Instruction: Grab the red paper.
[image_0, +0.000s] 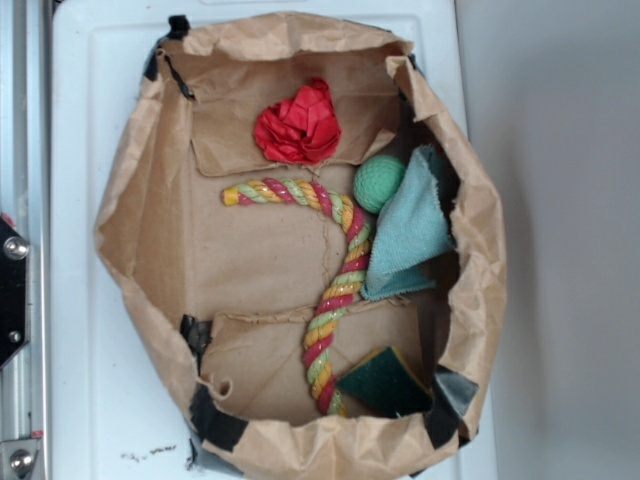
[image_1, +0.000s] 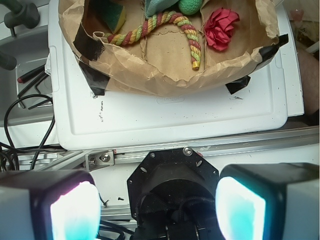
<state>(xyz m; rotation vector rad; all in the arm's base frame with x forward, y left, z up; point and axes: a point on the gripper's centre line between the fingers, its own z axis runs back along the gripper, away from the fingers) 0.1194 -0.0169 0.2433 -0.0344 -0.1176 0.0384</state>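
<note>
Paper (image_0: 298, 124) is lying in the bag's (image_0: 130, 200) far end, just beside the rope (image_0: 335, 290) and ball (image_0: 379, 183). Hand (image_1: 159, 210) is hovering released, well apart outside the bag; descending, it is risking snagging the crumpled rim or pinching rope instead.

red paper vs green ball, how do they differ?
Colour: the red paper is bright red, the green ball pale green. Shape: the paper is a crumpled, pleated wad, the ball textured and round. Size: the paper looks slightly larger. Both lie loose inside the paper bag, near the rope.
</note>
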